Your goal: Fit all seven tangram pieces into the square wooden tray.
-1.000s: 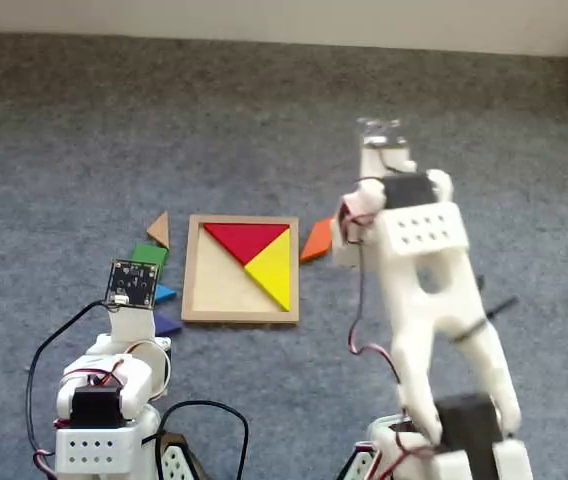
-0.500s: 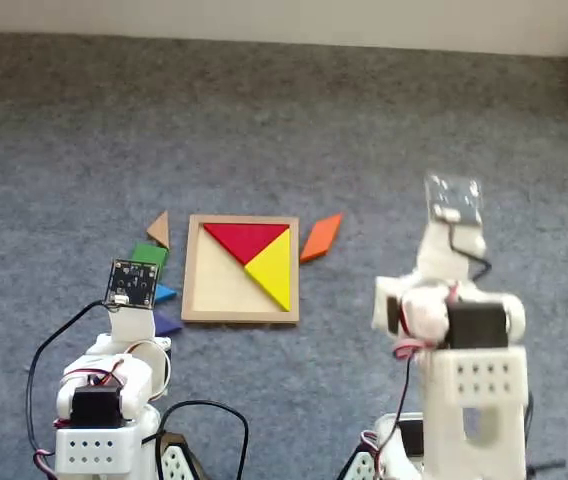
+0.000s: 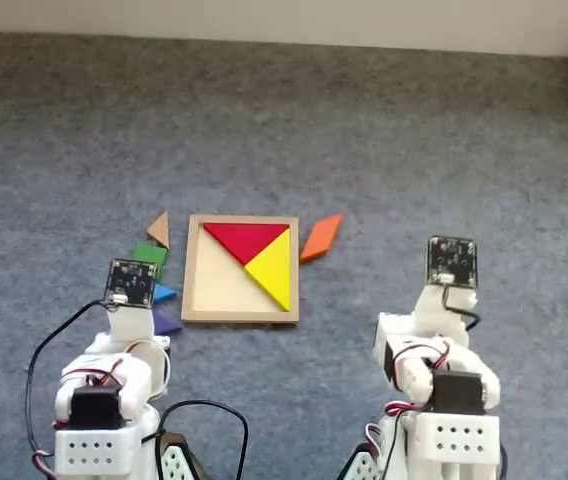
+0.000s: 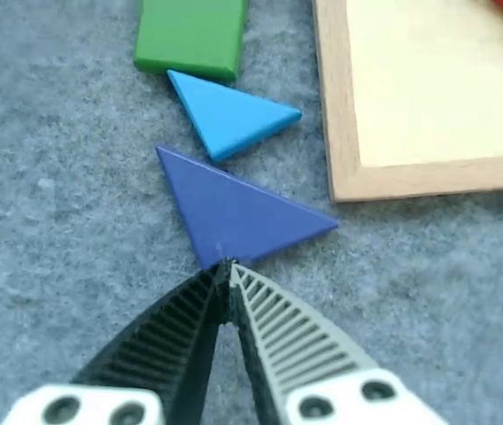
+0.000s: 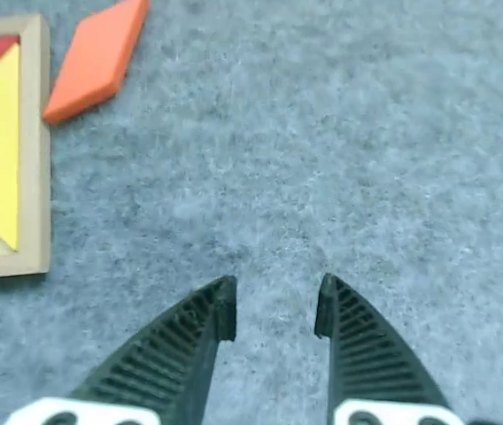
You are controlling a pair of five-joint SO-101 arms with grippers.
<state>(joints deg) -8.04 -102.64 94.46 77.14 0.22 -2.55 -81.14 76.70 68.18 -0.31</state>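
Observation:
The square wooden tray point(image 3: 193, 290) lies on the grey carpet and holds a red triangle point(image 3: 243, 238) and a yellow triangle point(image 3: 273, 269). An orange parallelogram point(image 3: 321, 237) lies just right of it. Left of the tray are a tan triangle point(image 3: 159, 229), a green square point(image 3: 148, 256), a light blue triangle point(image 4: 230, 119) and a dark blue triangle point(image 4: 234, 214). My left gripper point(image 4: 228, 270) is shut, its tips at the dark blue triangle's near corner, holding nothing. My right gripper point(image 5: 274, 310) is open over bare carpet, to the right of the tray point(image 5: 33, 212) and near the orange parallelogram point(image 5: 97, 57).
Both arm bases stand at the near edge of the carpet, the left arm point(image 3: 114, 380) and the right arm point(image 3: 442, 370). Open carpet stretches behind and to the right of the tray.
The right arm has pulled back from beside the orange parallelogram and folded down near its base. The left arm and all pieces have stayed put.

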